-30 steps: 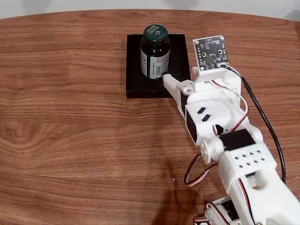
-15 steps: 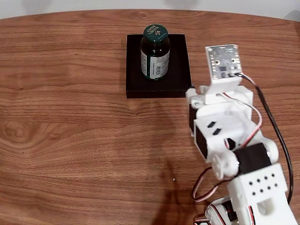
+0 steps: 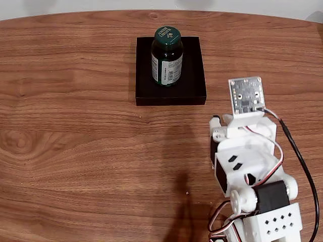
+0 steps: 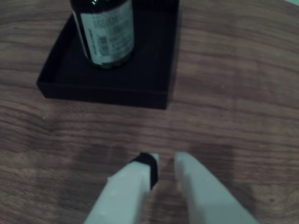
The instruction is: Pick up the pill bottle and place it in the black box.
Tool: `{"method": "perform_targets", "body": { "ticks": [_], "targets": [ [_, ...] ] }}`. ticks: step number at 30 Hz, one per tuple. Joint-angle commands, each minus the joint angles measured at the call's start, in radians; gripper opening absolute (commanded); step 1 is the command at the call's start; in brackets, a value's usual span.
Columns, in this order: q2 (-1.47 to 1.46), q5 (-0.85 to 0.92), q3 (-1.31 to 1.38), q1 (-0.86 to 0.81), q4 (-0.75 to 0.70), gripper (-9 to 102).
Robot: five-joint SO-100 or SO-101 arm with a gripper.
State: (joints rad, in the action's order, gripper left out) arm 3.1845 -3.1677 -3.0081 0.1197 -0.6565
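Place: a home or office desk setup, hard to tell which
Surface: reddish-brown wood-grain counter with a curved far edge
Backdrop: plain pale wall strip behind the counter
Rig: white 3D-printed hobby robot arm with exposed red, black and white wires

Glossy dark pill bottle with paper label, in matt black box; wood-grain table; white plastic gripper.
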Motion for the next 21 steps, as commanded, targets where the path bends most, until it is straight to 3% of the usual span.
{"method": "perform_targets", "body": {
  "ticks": [1, 10, 21],
  "targets": [
    [0.054, -0.005, -0.014, -0.015, 0.005, 1],
    [0.153, 0.011, -0.02, -0.037, -0.127, 1],
    [0.153, 0.078, -0.021, -0.041, 0.031, 0]
  ]
}}
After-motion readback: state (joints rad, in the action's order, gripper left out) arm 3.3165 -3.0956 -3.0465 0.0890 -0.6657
